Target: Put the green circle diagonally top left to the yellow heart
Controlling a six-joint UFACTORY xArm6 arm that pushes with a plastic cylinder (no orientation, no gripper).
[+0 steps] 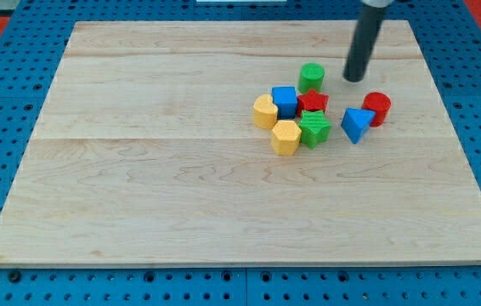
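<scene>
The green circle stands on the wooden board, at the top of a cluster of blocks right of centre. The yellow heart is at the cluster's left end, below and left of the green circle. My tip rests on the board to the right of the green circle, a short gap away, not touching it. The dark rod rises from there to the view's top edge.
Other blocks in the cluster: a blue cube, a red star, a green star, a yellow hexagon, a blue triangle and a red cylinder. A blue pegboard surrounds the board.
</scene>
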